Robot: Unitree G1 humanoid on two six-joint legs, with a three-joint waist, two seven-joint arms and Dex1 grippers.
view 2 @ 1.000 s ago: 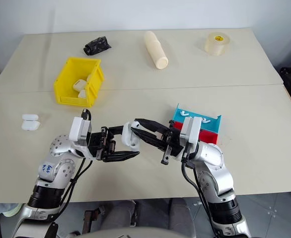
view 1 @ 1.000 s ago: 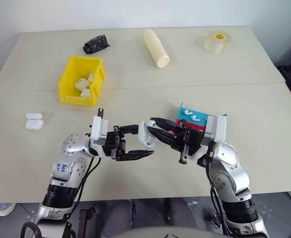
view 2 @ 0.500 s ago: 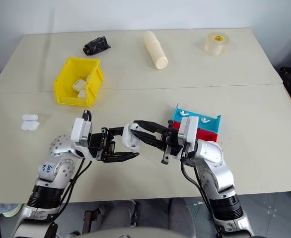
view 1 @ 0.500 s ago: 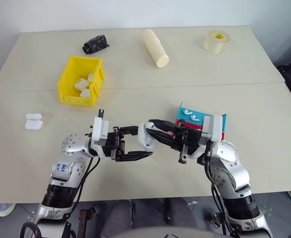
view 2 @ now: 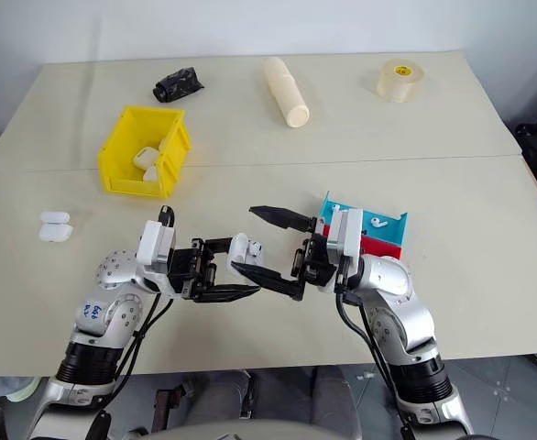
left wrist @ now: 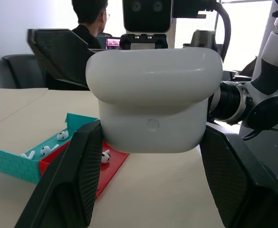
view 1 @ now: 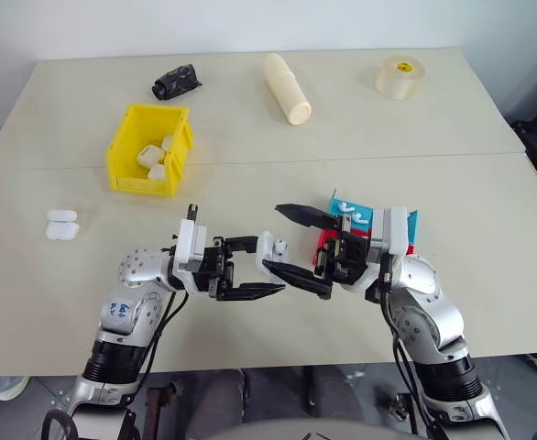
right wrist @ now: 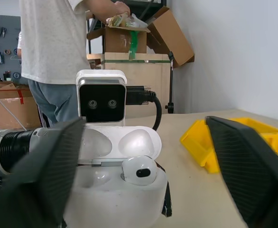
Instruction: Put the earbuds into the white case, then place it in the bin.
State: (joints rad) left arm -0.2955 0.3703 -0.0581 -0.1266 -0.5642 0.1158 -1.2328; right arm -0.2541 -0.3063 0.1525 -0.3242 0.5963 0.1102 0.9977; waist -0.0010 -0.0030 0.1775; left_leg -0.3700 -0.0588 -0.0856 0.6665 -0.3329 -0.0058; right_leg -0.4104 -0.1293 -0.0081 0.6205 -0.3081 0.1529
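My left gripper (view 1: 268, 266) is shut on the white case (view 1: 275, 247), holding it above the table between the two arms. The right wrist view shows the case (right wrist: 115, 190) with its lid up and one of the earbuds (right wrist: 138, 172) sitting in a slot. My right gripper (view 1: 271, 236) points at the case with its fingers spread wide, one on either side of it, touching nothing. More earbuds (view 1: 346, 209) lie in the teal tray (view 1: 408, 218) behind that gripper. The yellow bin (view 1: 140, 179) stands at the far left with several white cases inside.
A red tray (left wrist: 111, 166) sits against the teal one. One open white case lies at the left edge. Along the far side are a black object (view 1: 177, 81), a cream cylinder (view 1: 287, 87) and a tape roll (view 1: 400, 76). A person (right wrist: 58, 57) stands beyond the table.
My right gripper has gone from nearly shut at the case to wide open. The left gripper and the case have stayed in place.
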